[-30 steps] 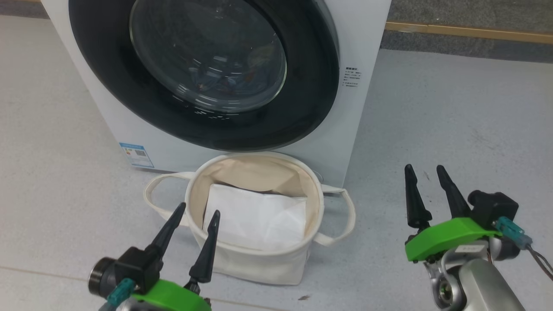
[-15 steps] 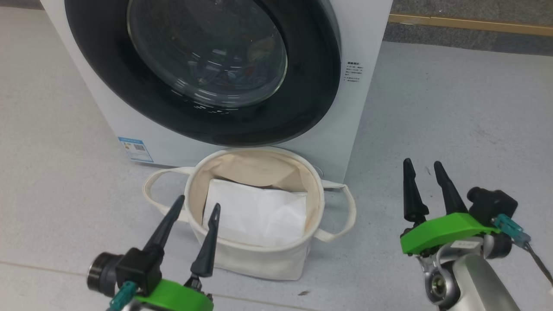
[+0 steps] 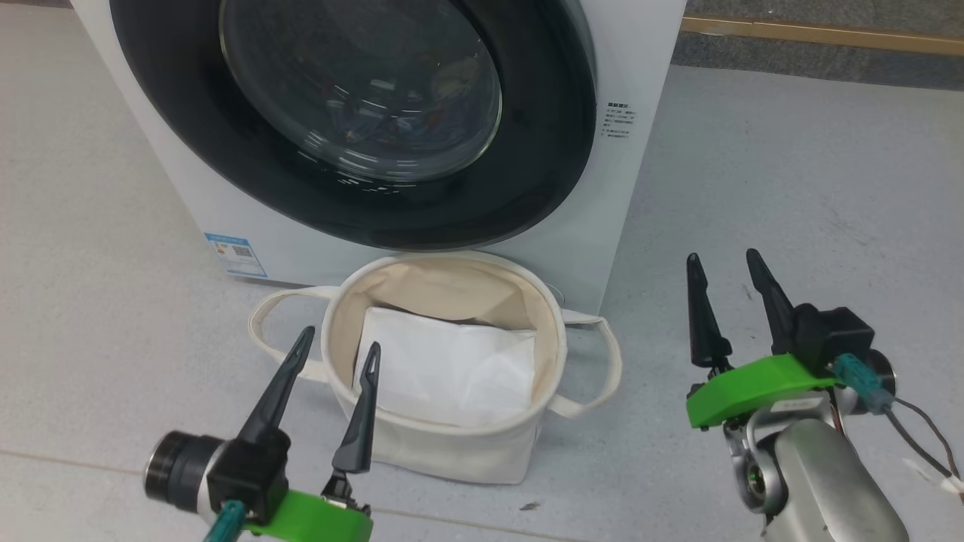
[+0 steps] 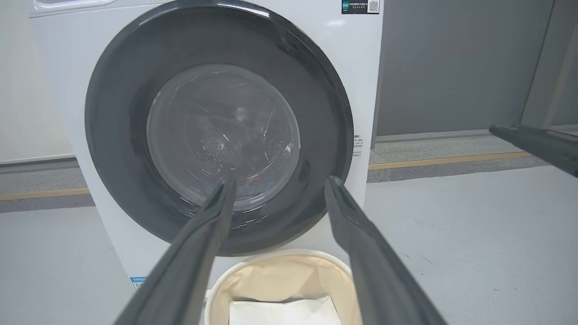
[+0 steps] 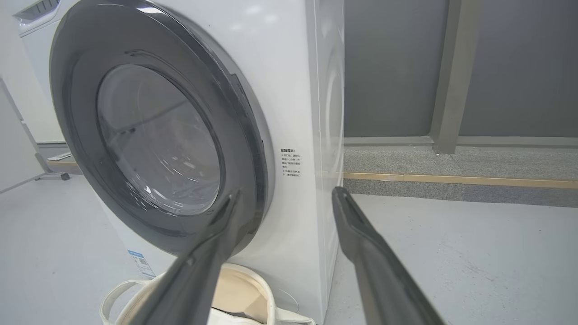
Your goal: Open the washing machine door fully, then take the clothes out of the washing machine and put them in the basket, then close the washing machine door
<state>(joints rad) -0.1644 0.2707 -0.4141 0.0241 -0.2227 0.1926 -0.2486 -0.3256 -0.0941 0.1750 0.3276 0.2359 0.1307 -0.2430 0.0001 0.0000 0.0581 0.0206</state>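
Note:
The white washing machine (image 3: 640, 68) stands ahead with its black-rimmed washing machine door (image 3: 542, 173) shut against the front. Faint blue and orange clothes (image 3: 399, 124) show through the glass window. The cream basket (image 3: 331, 331) sits on the floor right below the door and holds a flat white sheet (image 3: 452, 369). My left gripper (image 3: 340, 340) hovers open at the basket's near-left rim. My right gripper (image 3: 721, 256) is open over bare floor, right of the basket. In the wrist views, the left gripper (image 4: 281, 179) and the right gripper (image 5: 286, 192) point at the door, empty.
Grey floor surrounds the machine. A yellow strip (image 3: 821, 34) runs along the grey wall behind. A blue label (image 3: 235, 254) marks the machine's lower left corner. A wheeled stand foot (image 5: 49, 174) sits beyond the machine's left side.
The head camera has shifted a little. My right gripper has moved forward toward the machine and slightly left. The left gripper has barely moved. Both remain open.

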